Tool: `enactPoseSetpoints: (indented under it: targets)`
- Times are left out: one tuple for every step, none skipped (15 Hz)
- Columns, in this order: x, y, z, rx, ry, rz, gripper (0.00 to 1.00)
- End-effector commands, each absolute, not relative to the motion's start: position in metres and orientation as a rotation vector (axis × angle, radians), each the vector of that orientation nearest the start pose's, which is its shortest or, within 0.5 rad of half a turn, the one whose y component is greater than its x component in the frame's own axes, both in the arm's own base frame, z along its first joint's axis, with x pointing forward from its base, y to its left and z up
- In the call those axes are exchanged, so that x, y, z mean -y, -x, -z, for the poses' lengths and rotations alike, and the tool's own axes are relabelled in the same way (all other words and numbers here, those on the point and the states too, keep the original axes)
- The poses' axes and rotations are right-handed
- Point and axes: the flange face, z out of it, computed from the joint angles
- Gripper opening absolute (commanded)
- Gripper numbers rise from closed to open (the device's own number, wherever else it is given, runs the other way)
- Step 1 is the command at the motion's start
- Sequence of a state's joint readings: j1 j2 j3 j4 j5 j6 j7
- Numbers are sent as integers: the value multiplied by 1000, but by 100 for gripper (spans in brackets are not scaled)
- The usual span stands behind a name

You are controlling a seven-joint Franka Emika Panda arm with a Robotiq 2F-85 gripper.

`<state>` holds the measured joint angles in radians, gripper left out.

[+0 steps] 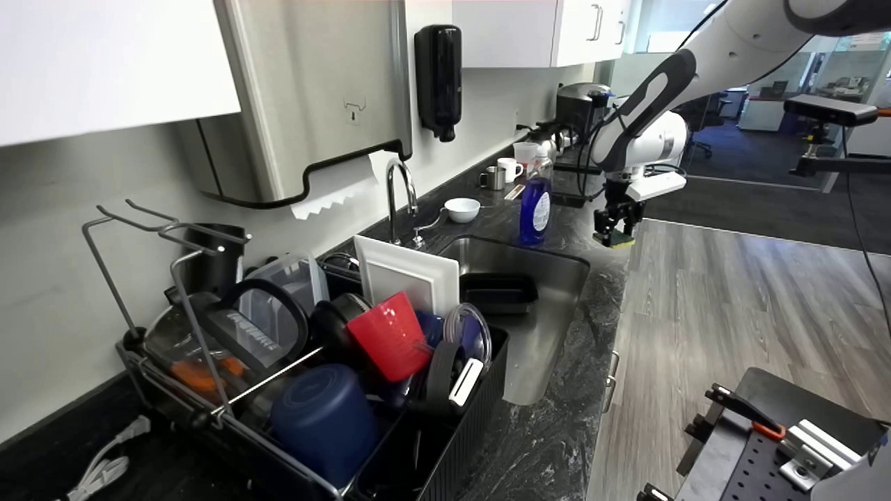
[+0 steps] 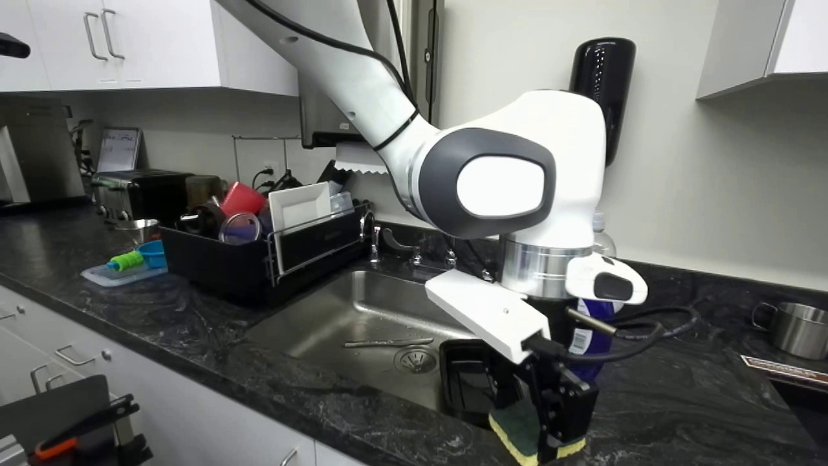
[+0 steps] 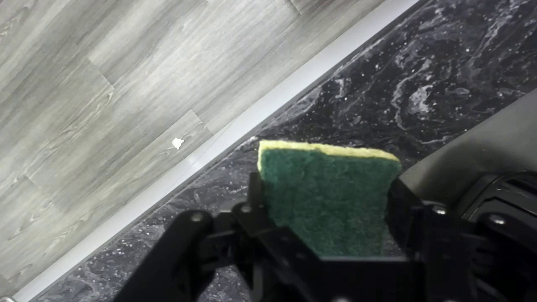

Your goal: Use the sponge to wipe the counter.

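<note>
Near the edge of the tabletop, the pincer is pinching the sponge; in the wrist view, sink is lying at the sponge's three o'clock, floor at ten.

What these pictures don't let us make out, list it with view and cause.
Underside of the sponge: wrist view, hidden by its own green face.
White speck on the floor: wrist view, too small to identify.
Writing on the board: an exterior view, blurred and too small.
Rest of the tool platform: an exterior view, cut off by the bottom and right edges.
</note>
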<state>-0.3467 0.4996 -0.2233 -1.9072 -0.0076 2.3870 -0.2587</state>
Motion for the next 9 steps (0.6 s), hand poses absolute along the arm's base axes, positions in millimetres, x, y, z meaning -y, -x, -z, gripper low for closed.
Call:
enactPoseSetpoints:
  targets:
    - [340,-540,-224,-394,3185,-20,44]
    - [342,-541,-219,-387,3183,-14,44]
    - [343,-542,-215,-378,3183,-7,44]
    - [344,-542,-211,-367,3183,0,44]
    - [346,-542,-208,-357,3184,4,44]
    - [347,-543,-204,-347,3188,7,44]
    - [349,-543,-201,-342,3193,10,44]
    - [351,-544,-198,-340,3197,15,44]
    - [351,-544,-196,-332,3199,15,53]
